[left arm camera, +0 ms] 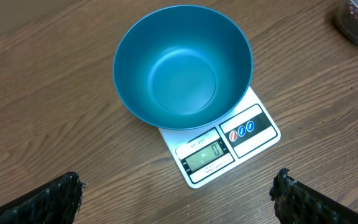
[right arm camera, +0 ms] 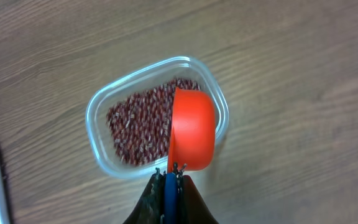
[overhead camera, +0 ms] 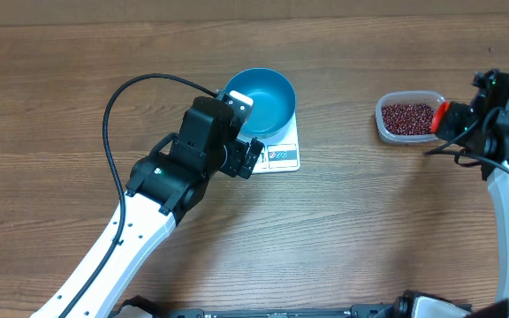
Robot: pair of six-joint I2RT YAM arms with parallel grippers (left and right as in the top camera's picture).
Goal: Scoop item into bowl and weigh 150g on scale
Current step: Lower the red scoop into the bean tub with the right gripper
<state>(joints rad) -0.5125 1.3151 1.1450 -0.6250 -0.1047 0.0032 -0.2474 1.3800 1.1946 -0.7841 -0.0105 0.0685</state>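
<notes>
Upper middle of the overhead view, the blue bowl (overhead camera: 260,100) sits on the white scale (overhead camera: 283,156), the left gripper (left arm camera: 179,196) spread wide at its lower left, while at the right edge the right gripper (right arm camera: 169,180) pinches an orange scoop (right arm camera: 193,127) over the beans (right arm camera: 135,124) in a clear tub (right arm camera: 96,134).

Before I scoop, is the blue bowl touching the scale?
Touching. The left wrist view shows the bowl resting directly on the scale, covering its platform.
</notes>
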